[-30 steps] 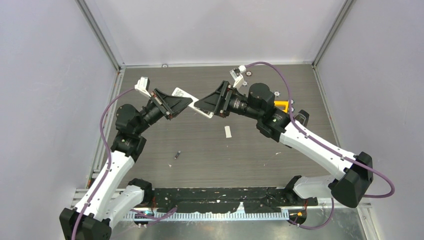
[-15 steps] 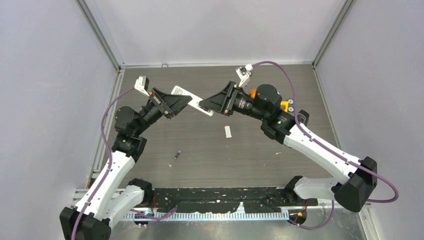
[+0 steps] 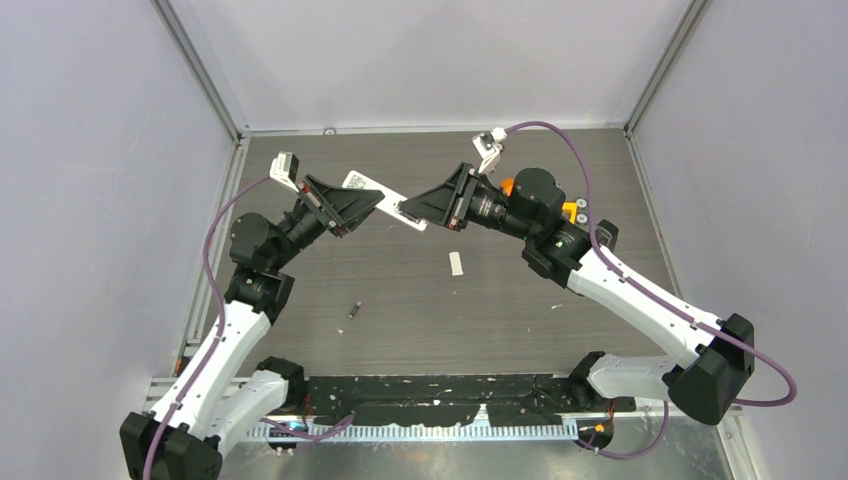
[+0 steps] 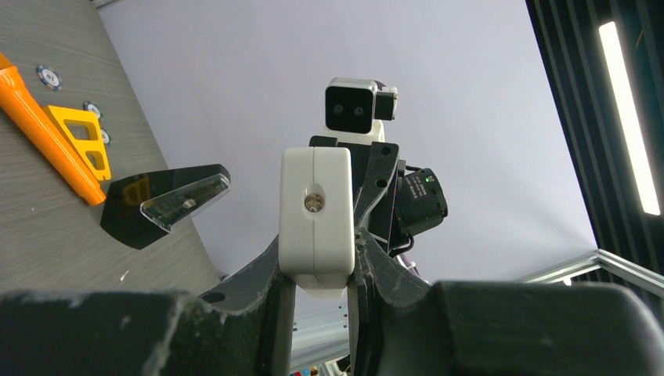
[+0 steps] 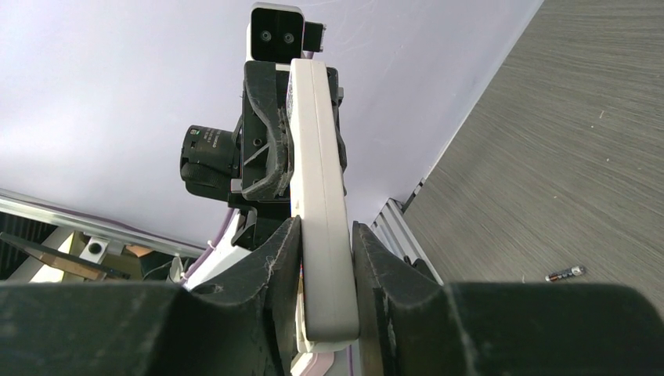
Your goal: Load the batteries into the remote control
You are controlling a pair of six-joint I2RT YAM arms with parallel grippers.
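Note:
The white remote control (image 3: 360,185) is held in the air between both grippers, above the far middle of the table. My left gripper (image 3: 376,204) is shut on one end; in the left wrist view the remote (image 4: 315,204) shows end-on between the fingers of that gripper (image 4: 319,244). My right gripper (image 3: 410,211) is shut on the other end; in the right wrist view the remote (image 5: 317,172) runs edge-on out of that gripper (image 5: 322,235). One dark battery (image 3: 353,310) lies on the table, also in the right wrist view (image 5: 565,274). I see no second battery.
A small white flat piece (image 3: 456,263) lies on the table below the grippers. An orange flashlight (image 3: 507,186) and a yellow-orange block (image 3: 568,211) lie behind the right arm, and show in the left wrist view (image 4: 47,129) with small round discs (image 4: 48,76).
My right wrist has moved slightly to the right, uncovering the orange flashlight, and my right gripper has closed on the remote. The left arm has stayed still.

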